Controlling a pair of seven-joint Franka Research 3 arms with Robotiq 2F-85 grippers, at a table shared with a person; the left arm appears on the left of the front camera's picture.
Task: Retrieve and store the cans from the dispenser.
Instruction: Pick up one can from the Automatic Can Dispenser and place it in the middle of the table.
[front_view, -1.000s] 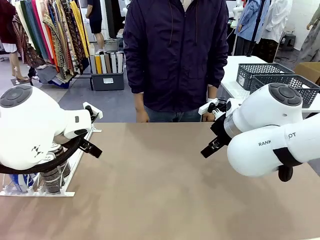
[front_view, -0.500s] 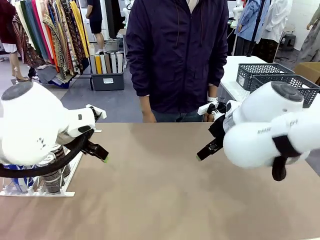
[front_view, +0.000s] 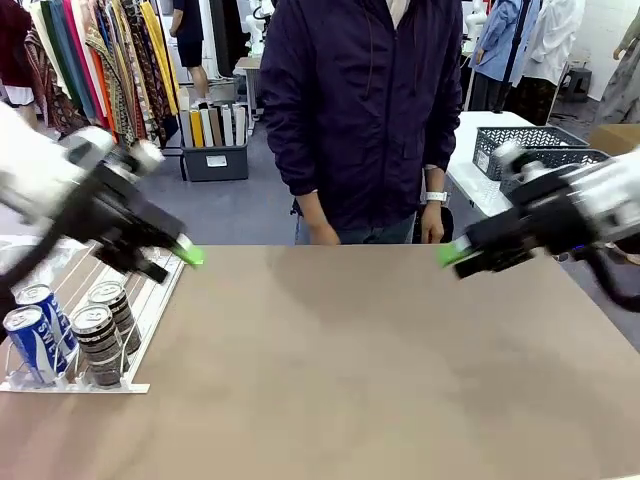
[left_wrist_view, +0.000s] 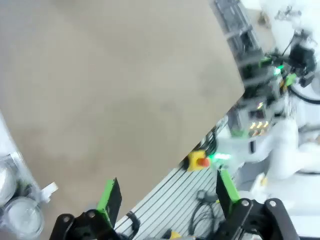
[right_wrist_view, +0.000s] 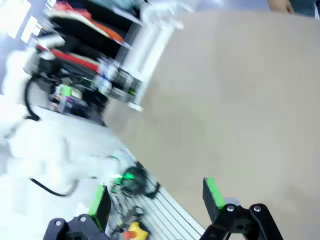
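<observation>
Since the cans (front_view: 100, 345) sit lined up in the dispenser (front_view: 155, 295) at the left side of the tabletop (front_view: 350, 380), ready for picking, the left claw (front_view: 188, 255) hangs above it with fingers apart and empty, and the right claw (front_view: 450, 255) by the right edge is wide apart and empty too.

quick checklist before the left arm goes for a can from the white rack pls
1. Left gripper open, nothing between its green pads: ok.
2. Right gripper open and empty: ok.
3. Blue silver-topped drink cans and dark drink cans waiting at the near end of the flat white rail dispenser: ok.
4. Left gripper lined up over a can: not ok, it hangs by the dispenser's far right corner.
5. Person's hands away from the dispenser: ok, at the brown table's far edge.
6. Where cans get stored: cannot tell.
</observation>
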